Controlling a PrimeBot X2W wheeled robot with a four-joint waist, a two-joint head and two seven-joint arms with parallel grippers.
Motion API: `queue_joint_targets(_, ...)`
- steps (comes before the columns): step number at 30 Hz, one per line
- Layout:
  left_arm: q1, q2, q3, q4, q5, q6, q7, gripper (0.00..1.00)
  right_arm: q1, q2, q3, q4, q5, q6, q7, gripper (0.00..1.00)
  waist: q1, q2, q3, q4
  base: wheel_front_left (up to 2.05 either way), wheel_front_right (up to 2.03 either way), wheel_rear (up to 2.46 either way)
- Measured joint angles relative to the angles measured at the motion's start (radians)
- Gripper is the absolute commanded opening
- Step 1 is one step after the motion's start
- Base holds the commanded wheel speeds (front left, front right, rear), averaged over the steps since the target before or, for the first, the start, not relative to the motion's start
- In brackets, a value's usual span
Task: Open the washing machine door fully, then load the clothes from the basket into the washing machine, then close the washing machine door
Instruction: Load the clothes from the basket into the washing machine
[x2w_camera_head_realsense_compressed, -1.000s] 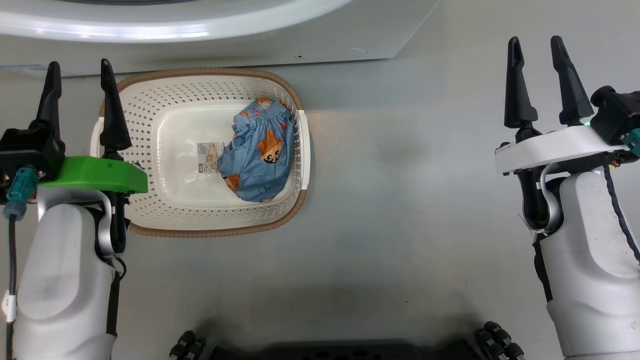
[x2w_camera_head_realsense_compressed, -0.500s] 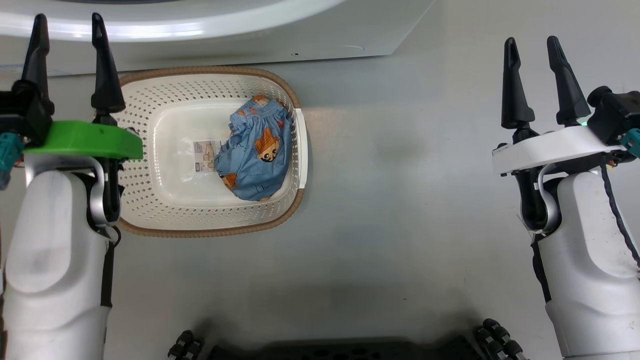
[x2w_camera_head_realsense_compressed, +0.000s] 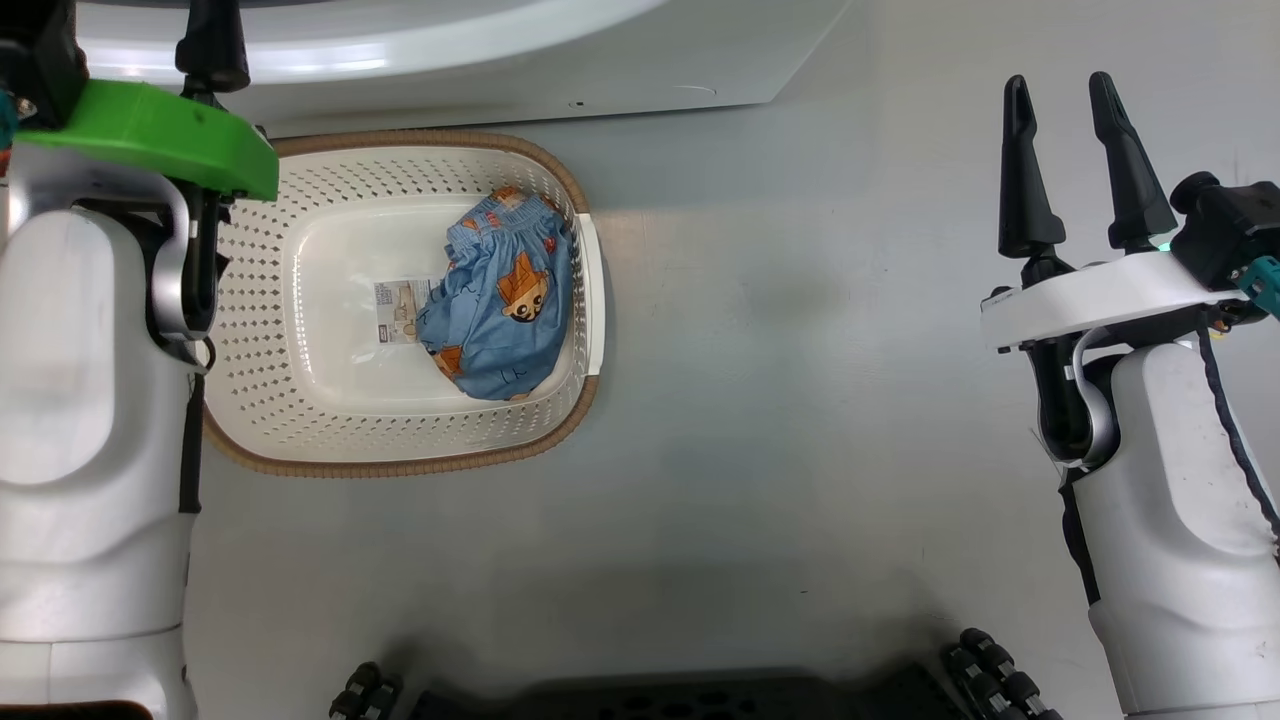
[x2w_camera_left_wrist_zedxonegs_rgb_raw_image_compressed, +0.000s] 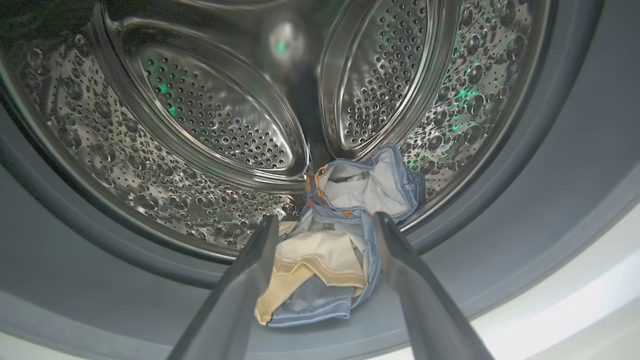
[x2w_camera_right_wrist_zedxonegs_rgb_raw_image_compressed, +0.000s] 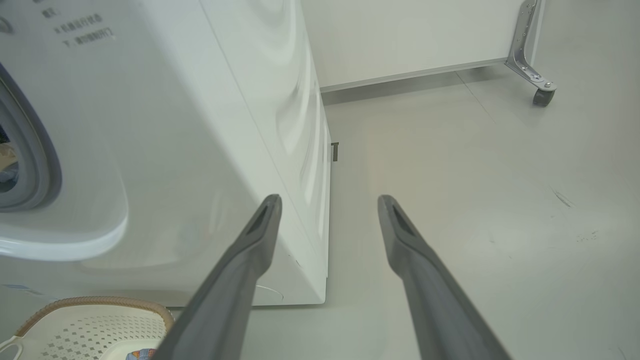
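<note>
Left wrist view: the left gripper is released, its fingers spread wide and clamping nothing. Crumpled clothes, blue with orange print and a cream inner side, lie just past the fingertips and between them. They sit at the bottom lip of the drum and spill onto the grey seal. I cannot tell whether either finger touches the cloth. The steel drum wall curves away ahead and above the tips.

Right wrist view: the right gripper is also released and empty, its fingers wide apart over bare floor. The washer stands just left of the left finger, its white corner ahead. The basket rim shows low on the left. A caster is far ahead to the right.

Head view: the right gripper hangs over open floor, with the basket well off to its left. One blue garment lies inside the basket, against the wall nearer that gripper, partly covering a label. The left arm's green mount sits above the basket's far left corner, and its fingers run off the top edge toward the washer.
</note>
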Motion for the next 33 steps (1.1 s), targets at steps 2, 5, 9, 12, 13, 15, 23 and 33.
queue_joint_targets(2,-0.017,0.002,-0.014,0.021,0.004,-0.007,0.034,1.00,0.000,0.000,0.000,0.000,0.000,0.000,0.000,1.00,0.0000,0.0000,0.002,-0.003,0.00,0.00,0.00)
queue_joint_targets(5,-0.036,0.002,-0.022,0.044,0.004,-0.008,0.067,1.00,0.000,0.000,0.000,0.000,0.000,0.000,0.000,1.00,0.0000,0.0000,0.005,-0.005,0.00,0.00,0.00)
queue_joint_targets(9,-0.077,0.005,-0.026,0.084,0.004,-0.010,0.130,1.00,0.000,0.000,0.001,0.000,0.001,0.000,0.000,1.00,0.0000,0.0000,0.009,-0.011,0.00,0.00,0.00)
queue_joint_targets(12,-0.120,0.008,-0.028,0.115,0.005,-0.011,0.182,1.00,-0.001,0.000,0.002,0.000,0.003,0.000,0.000,1.00,0.0000,0.0000,0.012,-0.015,0.00,0.00,0.00)
queue_joint_targets(13,-0.132,0.011,-0.032,0.128,0.005,-0.012,0.204,1.00,-0.001,0.001,0.003,0.000,0.003,0.000,0.000,1.00,-0.0001,0.0000,0.013,-0.016,0.00,0.00,0.00)
queue_joint_targets(15,-0.149,0.015,-0.036,0.145,0.004,-0.017,0.233,1.00,-0.001,0.001,0.004,0.000,0.003,0.000,0.000,1.00,0.0000,0.0000,0.014,-0.019,0.00,0.00,0.00)
queue_joint_targets(23,-0.204,0.019,-0.055,0.235,0.002,-0.017,0.375,1.00,-0.002,0.002,0.005,0.000,0.007,0.000,0.000,1.00,0.0000,0.0000,0.020,-0.029,0.00,0.00,0.00)
queue_joint_targets(33,-0.271,0.018,-0.053,0.303,-0.009,-0.017,0.482,1.00,-0.004,0.002,0.006,0.000,0.008,0.000,0.000,1.00,0.0000,0.0000,0.030,-0.037,0.00,0.00,0.00)
